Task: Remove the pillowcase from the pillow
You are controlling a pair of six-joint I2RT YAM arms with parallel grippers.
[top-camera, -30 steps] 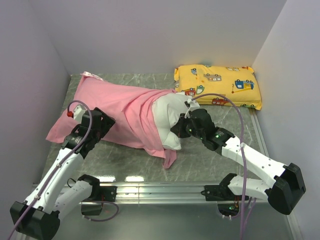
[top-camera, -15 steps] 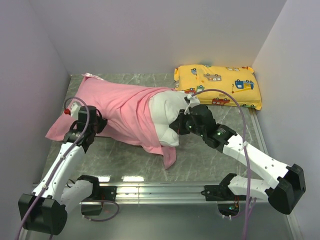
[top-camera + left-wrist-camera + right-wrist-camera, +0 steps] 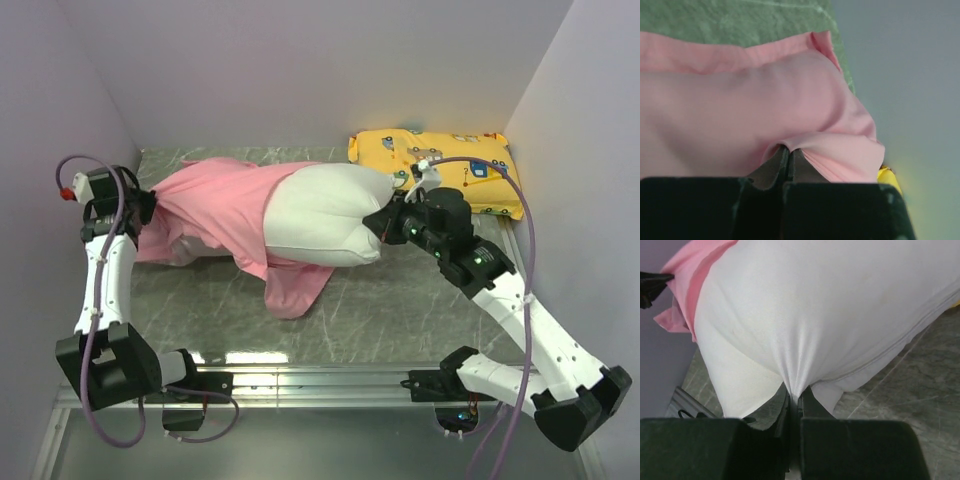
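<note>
The pillow (image 3: 320, 215) lies left-right; the pillowcase (image 3: 215, 215) half-off.

Left gripper (image 3: 148, 205) dragged pillowcase (image 3: 215, 200) leftward; right gripper (image 3: 384, 222) pulled pillow (image 3: 320, 215) right, far more exposed.

Plump white pillow (image 3: 322, 215) lies lengthwise, left to right, mid-scene; its right half is bare and smooth; the right end is drawn to a pinched point. Matte pink pillowcase (image 3: 215, 205) covers only the left end, bunched and crumpled there; one limp flap trails toward the near side.
</note>
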